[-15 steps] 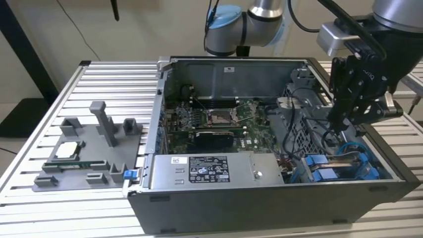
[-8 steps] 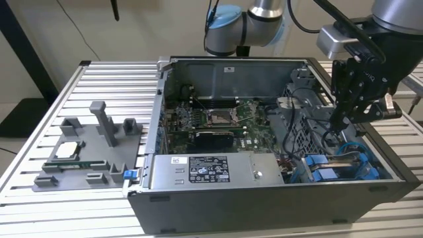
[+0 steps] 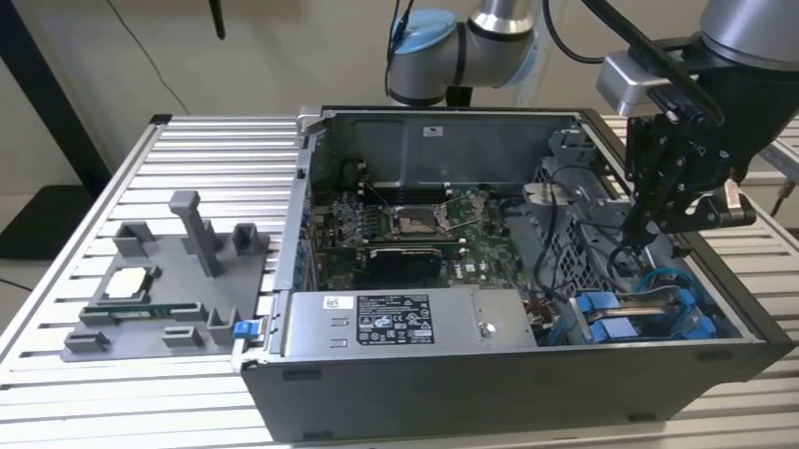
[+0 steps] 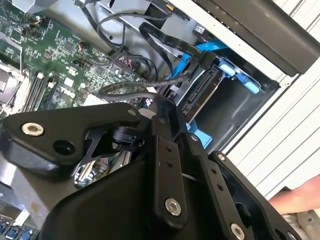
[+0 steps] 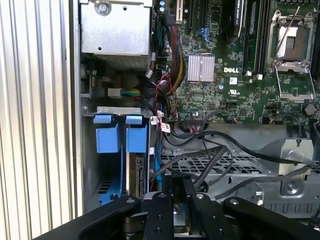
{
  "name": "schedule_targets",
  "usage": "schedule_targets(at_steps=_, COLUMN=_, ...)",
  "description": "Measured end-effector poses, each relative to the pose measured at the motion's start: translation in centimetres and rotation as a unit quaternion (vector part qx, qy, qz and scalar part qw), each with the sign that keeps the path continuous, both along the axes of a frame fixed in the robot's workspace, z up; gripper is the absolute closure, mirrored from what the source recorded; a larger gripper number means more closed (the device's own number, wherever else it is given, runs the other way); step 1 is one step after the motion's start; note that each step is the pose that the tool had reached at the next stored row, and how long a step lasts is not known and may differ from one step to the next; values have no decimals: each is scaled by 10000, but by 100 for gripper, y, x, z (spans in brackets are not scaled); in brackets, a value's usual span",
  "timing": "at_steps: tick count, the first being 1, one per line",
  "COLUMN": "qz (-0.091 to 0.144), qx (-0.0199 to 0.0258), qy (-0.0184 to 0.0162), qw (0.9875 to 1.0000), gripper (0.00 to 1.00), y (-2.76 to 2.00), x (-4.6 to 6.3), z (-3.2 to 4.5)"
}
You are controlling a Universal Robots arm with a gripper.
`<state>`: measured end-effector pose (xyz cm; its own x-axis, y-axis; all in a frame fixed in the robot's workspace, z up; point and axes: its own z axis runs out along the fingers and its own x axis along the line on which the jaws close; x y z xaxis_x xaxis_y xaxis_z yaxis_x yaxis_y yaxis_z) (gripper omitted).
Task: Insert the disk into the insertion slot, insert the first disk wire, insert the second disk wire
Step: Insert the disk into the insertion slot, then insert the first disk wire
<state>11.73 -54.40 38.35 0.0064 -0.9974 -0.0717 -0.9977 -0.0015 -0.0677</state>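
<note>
Hanging over the open case (image 3: 500,393), the gripper (image 3: 634,236) sat low among black cables (image 5: 235,141) at the case's three o'clock side in the exterior view. Whether it was apart or clamped on one, I couldn't tell. The disk (image 5: 135,172) lay seated in the slot (image 3: 639,318), at six o'clock from the gripper.
</note>
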Motion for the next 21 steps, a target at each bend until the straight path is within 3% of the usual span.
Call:
schedule_targets(at_steps=8, qz=0, qx=0, qy=15, qw=10000, gripper=100, y=-29, x=8, z=-5)
schedule_targets(at_steps=16, qz=0, qx=-2, qy=57, qw=10000, gripper=100, y=-68, x=24, z=-16)
schedule_targets(at_steps=21, qz=0, qx=-5, qy=105, qw=9999, gripper=100, y=-89, x=40, z=-24)
